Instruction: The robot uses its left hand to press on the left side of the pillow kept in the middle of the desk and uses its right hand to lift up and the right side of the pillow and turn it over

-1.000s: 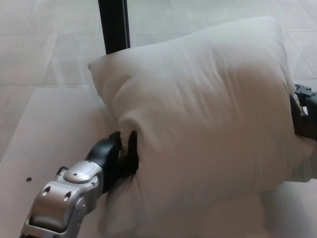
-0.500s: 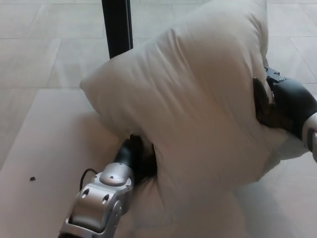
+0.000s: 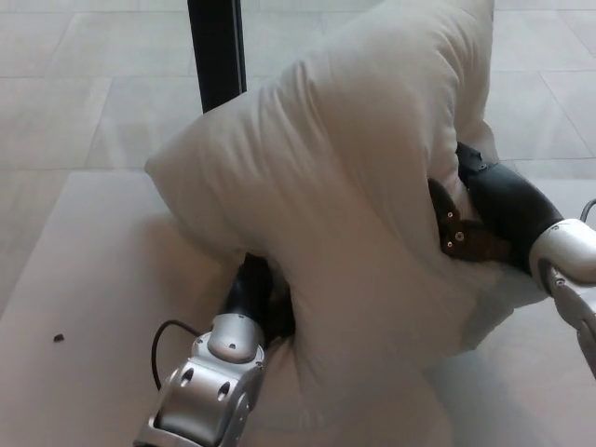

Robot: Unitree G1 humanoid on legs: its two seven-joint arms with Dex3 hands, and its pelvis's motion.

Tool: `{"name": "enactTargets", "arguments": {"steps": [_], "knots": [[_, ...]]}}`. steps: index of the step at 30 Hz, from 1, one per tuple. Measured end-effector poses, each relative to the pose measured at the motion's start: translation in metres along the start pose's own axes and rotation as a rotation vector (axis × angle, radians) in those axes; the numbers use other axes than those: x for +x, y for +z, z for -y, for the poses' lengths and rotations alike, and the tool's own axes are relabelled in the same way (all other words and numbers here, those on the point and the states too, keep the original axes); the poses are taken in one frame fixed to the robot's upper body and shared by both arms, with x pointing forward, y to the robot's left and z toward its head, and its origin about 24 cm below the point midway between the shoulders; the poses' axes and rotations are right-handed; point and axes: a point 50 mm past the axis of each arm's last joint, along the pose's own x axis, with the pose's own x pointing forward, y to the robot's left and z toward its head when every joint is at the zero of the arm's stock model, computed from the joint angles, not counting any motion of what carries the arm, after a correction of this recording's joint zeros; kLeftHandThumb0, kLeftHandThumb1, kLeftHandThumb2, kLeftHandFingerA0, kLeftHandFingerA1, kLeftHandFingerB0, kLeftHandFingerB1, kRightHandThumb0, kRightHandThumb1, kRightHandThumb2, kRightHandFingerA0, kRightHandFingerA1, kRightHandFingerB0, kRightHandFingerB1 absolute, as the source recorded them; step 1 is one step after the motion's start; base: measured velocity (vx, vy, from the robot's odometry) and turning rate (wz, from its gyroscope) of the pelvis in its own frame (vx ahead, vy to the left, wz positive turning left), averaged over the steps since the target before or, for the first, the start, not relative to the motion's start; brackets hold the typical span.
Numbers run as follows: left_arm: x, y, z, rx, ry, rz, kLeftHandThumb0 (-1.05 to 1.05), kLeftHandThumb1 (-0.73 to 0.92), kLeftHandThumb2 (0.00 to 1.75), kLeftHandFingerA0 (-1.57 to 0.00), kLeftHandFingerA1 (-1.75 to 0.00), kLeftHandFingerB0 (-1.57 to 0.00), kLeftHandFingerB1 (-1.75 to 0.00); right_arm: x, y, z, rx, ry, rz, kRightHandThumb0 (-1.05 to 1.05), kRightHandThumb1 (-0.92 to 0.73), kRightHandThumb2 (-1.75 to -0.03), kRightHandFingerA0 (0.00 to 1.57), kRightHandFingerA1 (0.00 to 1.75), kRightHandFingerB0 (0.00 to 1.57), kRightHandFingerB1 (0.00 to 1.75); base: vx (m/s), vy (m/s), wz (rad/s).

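**Pillow tipped up between two hands**

The left hand [image 3: 259,296] was buried under the lower left edge of the one white pillow [image 3: 345,196], its fingers hidden, so its grip could not be told. The right hand [image 3: 466,228] pressed into the pillow's raised right side, fingers sunk in the fabric, grasping it. The pillow stood tilted on the pale desk [image 3: 84,279], one black post [image 3: 216,51] behind.

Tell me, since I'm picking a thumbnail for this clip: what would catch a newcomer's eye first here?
The big white pillow fills the middle of the head view, reared up off the pale desk and bulging. The left hand digs into its lower left edge, and the right hand presses into its right side. A black post stands behind at the top.
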Motion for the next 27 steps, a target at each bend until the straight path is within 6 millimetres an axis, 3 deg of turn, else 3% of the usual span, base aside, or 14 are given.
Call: {"name": "enactTargets", "arguments": {"steps": [2,3,7,8,10,11,12,13,14,16,21,22,24,27], "knots": [[-0.001,-0.004,0.004,-0.016,0.015,0.013,-1.04,0.67,0.99,-0.16,-0.55,0.00,0.00,0.002,-0.003,-0.003,-0.011,-0.005,-0.015,-0.90,-0.62,-0.59,0.29,0.61,0.05,0.44,0.00,0.000,0.00],[-0.002,-0.005,0.006,-0.024,0.022,0.020,-0.86,0.58,0.89,-0.08,-0.50,0.00,0.00,0.003,-0.003,-0.004,-0.015,-0.010,-0.020,-0.84,-0.49,-0.89,0.26,0.64,0.05,0.46,0.00,0.000,0.00],[-0.003,-0.010,0.012,-0.078,0.054,0.045,-1.00,0.64,1.01,-0.16,-0.62,0.00,-0.07,0.005,-0.006,-0.007,-0.042,-0.035,-0.037,-0.76,-0.43,-0.92,0.62,1.01,0.00,0.49,0.00,0.000,0.00],[-0.004,-0.011,0.013,-0.088,0.062,0.050,-0.92,0.57,0.92,-0.16,-0.62,0.00,0.00,0.005,-0.006,-0.008,-0.053,-0.041,-0.040,-0.86,-0.56,-0.57,0.37,0.80,0.05,0.49,0.00,0.000,0.00],[-0.004,-0.013,0.014,-0.102,0.075,0.059,-0.93,0.57,0.92,-0.15,-0.62,0.00,0.00,0.006,-0.007,-0.010,-0.067,-0.049,-0.044,-0.95,-0.51,-0.87,0.31,0.72,0.06,0.44,0.00,0.000,0.00],[-0.004,-0.014,0.014,-0.112,0.082,0.064,-1.00,0.61,1.00,-0.11,-0.59,0.00,-0.06,0.007,-0.007,-0.012,-0.074,-0.053,-0.046,-0.92,-0.48,-0.85,0.76,1.32,0.04,0.51,0.00,0.000,0.00],[-0.005,-0.015,0.015,-0.119,0.089,0.070,-1.00,0.61,1.00,-0.11,-0.59,0.00,-0.06,0.008,-0.007,-0.013,-0.083,-0.059,-0.047,-0.92,-0.48,-0.85,0.76,1.32,0.04,0.51,0.00,0.000,0.00],[-0.005,-0.016,0.014,-0.124,0.095,0.075,-0.91,0.74,0.63,-0.20,-0.68,0.00,0.00,0.008,-0.006,-0.014,-0.093,-0.065,-0.047,-0.43,-0.20,-0.89,0.03,0.58,0.04,0.56,0.00,0.000,0.00],[-0.004,-0.017,0.013,-0.127,0.102,0.079,-1.05,0.66,1.03,-0.22,-0.66,0.00,-0.04,0.009,-0.006,-0.015,-0.103,-0.069,-0.047,-0.94,-0.47,-0.79,0.00,0.26,0.05,0.52,0.00,0.000,0.00],[-0.004,-0.018,0.012,-0.132,0.113,0.088,-0.98,0.60,0.96,-0.27,-0.70,0.00,0.00,0.009,-0.006,-0.017,-0.131,-0.079,-0.052,-0.87,-0.51,-0.64,0.00,0.01,0.05,0.55,0.00,0.000,0.00],[-0.004,-0.019,0.010,-0.138,0.130,0.110,-0.95,0.58,0.94,-0.27,-0.71,0.00,0.00,0.012,-0.005,-0.020,-0.188,-0.095,-0.058,-0.89,-0.51,-0.57,0.00,0.37,0.04,0.58,0.00,0.000,0.00],[-0.004,-0.019,0.010,-0.139,0.134,0.114,-0.89,0.72,0.62,-0.22,-0.73,0.00,0.00,0.012,-0.004,-0.021,-0.206,-0.100,-0.060,-0.90,-0.39,-0.75,0.00,0.47,0.05,0.54,0.00,0.000,0.00],[-0.003,-0.020,0.010,-0.141,0.137,0.119,-1.05,0.65,1.02,-0.21,-0.67,0.00,-0.02,0.013,-0.003,-0.021,-0.226,-0.106,-0.062,-0.88,-0.51,-0.56,0.00,0.63,0.03,0.58,0.00,0.000,0.00],[-0.003,-0.022,0.010,-0.144,0.142,0.129,-0.94,0.55,0.91,-0.19,-0.70,0.00,0.00,0.015,-0.002,-0.024,-0.266,-0.112,-0.063,-0.87,-0.50,-0.56,0.00,0.67,0.05,0.60,0.00,0.000,0.00]]}}
